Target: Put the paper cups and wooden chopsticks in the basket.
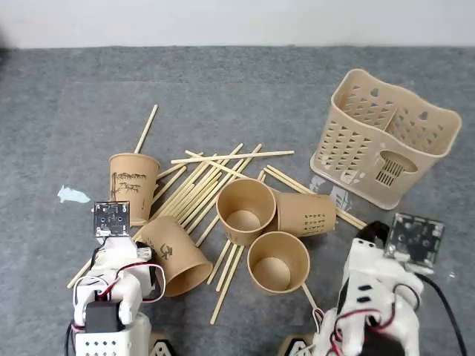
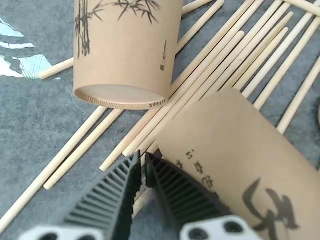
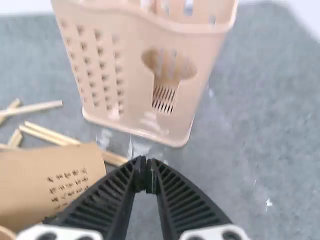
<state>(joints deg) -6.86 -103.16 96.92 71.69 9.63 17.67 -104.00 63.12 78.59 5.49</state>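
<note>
Several brown paper cups lie among scattered wooden chopsticks on the grey mat. One cup lies on its side, and a second cup lies on its side by my left arm. My left gripper is shut and empty, just short of the bamboo-print cup and beside the second cup. The beige basket stands at the back right. My right gripper is shut and empty, in front of the basket, with a lying cup beside it.
Two cups sit mouth-up in the middle, with a third on its side between them and the basket. A lone chopstick lies apart at the back left. A pale blue scrap sticks to the mat. My right arm is at the front right.
</note>
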